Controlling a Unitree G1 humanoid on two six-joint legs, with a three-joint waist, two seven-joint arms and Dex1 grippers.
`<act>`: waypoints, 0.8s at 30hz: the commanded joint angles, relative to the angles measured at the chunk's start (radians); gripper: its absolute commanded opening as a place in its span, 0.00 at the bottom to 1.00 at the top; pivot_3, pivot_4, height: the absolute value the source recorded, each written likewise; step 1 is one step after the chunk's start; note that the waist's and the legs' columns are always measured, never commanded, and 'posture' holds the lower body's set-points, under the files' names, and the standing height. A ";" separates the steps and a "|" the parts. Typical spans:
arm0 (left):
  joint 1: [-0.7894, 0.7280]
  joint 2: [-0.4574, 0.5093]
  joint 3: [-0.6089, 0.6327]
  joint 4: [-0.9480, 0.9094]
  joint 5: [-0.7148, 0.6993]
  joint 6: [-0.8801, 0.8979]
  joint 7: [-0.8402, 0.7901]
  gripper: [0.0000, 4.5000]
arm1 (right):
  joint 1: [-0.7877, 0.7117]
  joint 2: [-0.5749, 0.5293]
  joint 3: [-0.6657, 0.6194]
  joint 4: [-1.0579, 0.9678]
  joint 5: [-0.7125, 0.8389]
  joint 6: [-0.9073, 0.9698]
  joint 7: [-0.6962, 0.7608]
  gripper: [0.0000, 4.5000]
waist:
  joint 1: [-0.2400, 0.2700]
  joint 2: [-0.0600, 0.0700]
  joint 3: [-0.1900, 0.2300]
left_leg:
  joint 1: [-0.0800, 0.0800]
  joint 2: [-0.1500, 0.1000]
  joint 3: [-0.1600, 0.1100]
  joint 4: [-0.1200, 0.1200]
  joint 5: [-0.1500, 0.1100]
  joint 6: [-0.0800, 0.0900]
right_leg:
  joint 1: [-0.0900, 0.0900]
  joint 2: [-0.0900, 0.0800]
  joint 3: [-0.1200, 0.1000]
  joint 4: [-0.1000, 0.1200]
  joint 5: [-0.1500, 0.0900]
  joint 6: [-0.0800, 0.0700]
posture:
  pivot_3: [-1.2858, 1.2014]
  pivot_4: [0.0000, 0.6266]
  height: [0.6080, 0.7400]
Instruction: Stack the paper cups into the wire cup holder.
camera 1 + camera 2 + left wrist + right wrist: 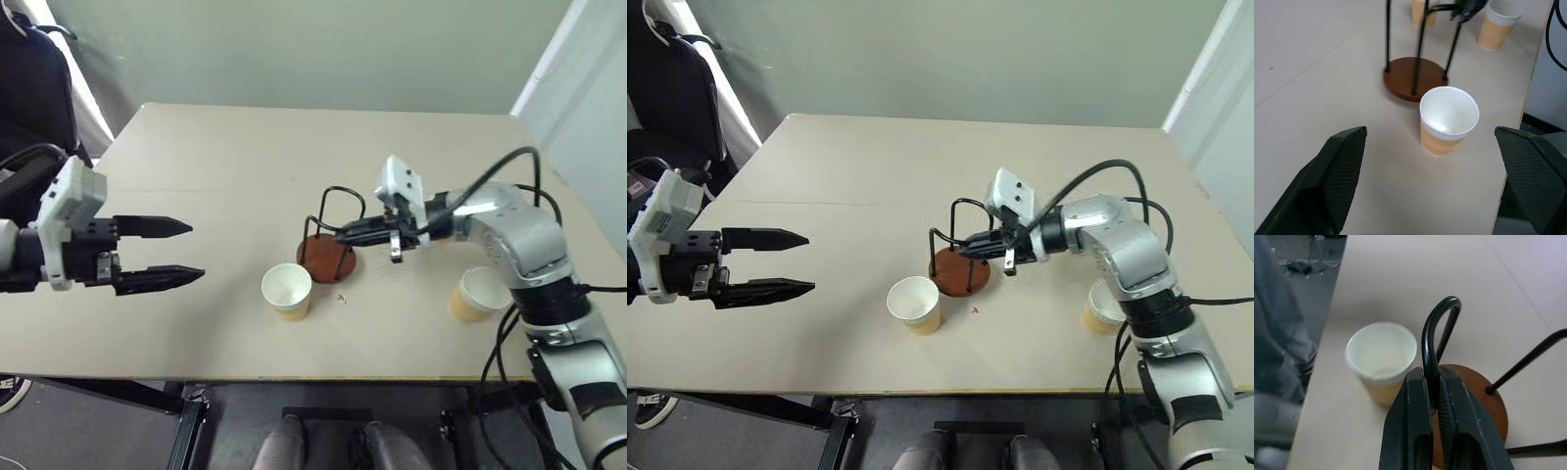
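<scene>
- Beige table [216, 176] with a matte top, a faint seam line across it, pale green-grey wall behind, dark floor under the near edge.
- wire cup holder [329, 257] hangs upright near the table's middle, red-brown disc base lifted off the top, thin black wire loops rising from it, no cup inside.
- right gripper [361, 233] reaches in from the right, fingers clenched on one black wire loop; right wrist view shows the loop [1433, 340] pinched between the two black fingers [1409, 431], base just below.
- front paper cup [287, 291] stands upright, mouth up, white inside, just in front-left of the holder base, near it but not touching.
- right paper cup [479, 294] stands upright near the table's right front, partly hidden behind the right forearm, well apart from the holder.
- third paper cup [1425, 11] stands beyond the holder in the left wrist view, cut off by the frame; hidden behind the right arm in the head views.
- left gripper [165, 253] hovers above the table's left side, fingers spread wide, nothing between them, pointing toward the front cup, well apart from it.
- small red mark [341, 298] on the tabletop just beside the base.
- dark chair [34, 88] at far left beyond the table, white panel [578, 98] at far right.
</scene>
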 commanded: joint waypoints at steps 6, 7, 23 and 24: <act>-0.042 0.018 0.001 0.004 -0.004 -0.008 -0.016 1.00 | 0.035 -0.040 0.033 -0.040 0.001 -0.087 0.115 0.01 | -0.001 0.000 0.000 | -0.001 0.000 0.000 0.001 0.000 0.002 | 0.000 0.001 0.000 0.000 0.000 0.000 | 0.52 0.24 1.00; -0.032 0.019 0.010 -0.004 -0.010 -0.001 -0.021 1.00 | 0.047 -0.045 0.038 -0.048 0.002 -0.094 0.126 0.01 | -0.001 0.000 0.000 | -0.001 0.000 0.000 0.001 0.000 0.002 | 0.000 0.001 0.000 -0.001 0.000 0.000 | 0.52 0.24 1.00; 0.015 0.011 0.053 -0.038 -0.027 0.018 -0.018 1.00 | 0.105 -0.044 0.093 -0.046 -0.061 -0.156 0.148 0.01 | -0.001 -0.001 0.000 | 0.000 0.001 0.000 0.002 0.000 0.003 | 0.001 0.001 0.000 -0.001 0.000 0.000 | 0.52 0.24 1.00; 0.015 0.011 0.052 -0.037 -0.024 0.015 -0.018 1.00 | 0.105 -0.043 0.094 -0.046 -0.060 -0.150 0.148 0.01 | -0.001 -0.001 0.000 | 0.000 0.001 0.000 0.002 0.000 0.003 | 0.001 0.001 0.000 -0.001 0.000 0.000 | 0.52 0.24 1.00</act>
